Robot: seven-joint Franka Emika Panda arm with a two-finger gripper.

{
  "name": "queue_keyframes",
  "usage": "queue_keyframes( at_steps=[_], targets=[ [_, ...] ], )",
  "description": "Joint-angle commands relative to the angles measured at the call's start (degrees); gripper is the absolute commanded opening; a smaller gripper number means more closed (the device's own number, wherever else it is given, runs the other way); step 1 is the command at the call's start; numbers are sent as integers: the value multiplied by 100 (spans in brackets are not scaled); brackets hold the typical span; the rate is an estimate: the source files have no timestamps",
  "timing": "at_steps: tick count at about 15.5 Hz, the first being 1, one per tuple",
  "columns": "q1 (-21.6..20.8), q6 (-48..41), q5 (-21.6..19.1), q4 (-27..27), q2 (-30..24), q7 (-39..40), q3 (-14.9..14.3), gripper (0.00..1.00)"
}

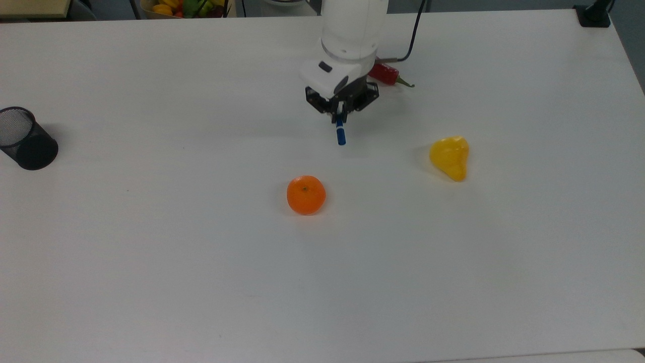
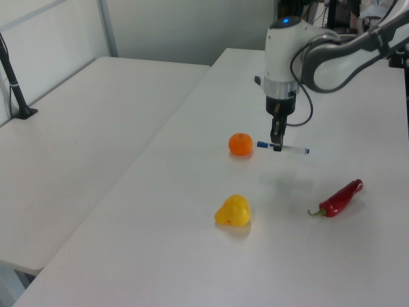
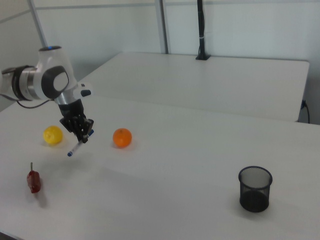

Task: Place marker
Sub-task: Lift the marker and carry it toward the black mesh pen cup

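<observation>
Marker (image 2: 282, 148): clamped mid-barrel by gripper (image 2: 277, 144), fingers closed on it, held level above worktop (image 1: 151, 252), clear of orange (image 1: 306, 194). Mesh cup (image 3: 255, 189): upright, well apart; likely placement target, hence mid-barrel carry.

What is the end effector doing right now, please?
End effector: closed on the marker, holding it level above the table.

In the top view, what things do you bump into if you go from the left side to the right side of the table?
Black mesh cup → orange → marker held in the gripper → red chili → yellow pepper.
</observation>
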State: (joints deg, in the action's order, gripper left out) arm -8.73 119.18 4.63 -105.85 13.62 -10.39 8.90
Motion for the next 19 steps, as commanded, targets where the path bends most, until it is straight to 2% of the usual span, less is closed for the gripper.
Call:
queue_keyframes(
  at_steps=[1,5,11,14,19],
  targets=[
    [222,-728,-540,178,-552,457,-20,0],
    [284,-1325,-630,477,-966,538,-353,0],
    [21,-1870,-1034,582,-1555,1117,-1249,0],
    [-6,-1977,-1043,688,-1626,1153,-1426,0],
    [55,-1933,-1034,819,-1661,1162,-1522,0]
  ],
)
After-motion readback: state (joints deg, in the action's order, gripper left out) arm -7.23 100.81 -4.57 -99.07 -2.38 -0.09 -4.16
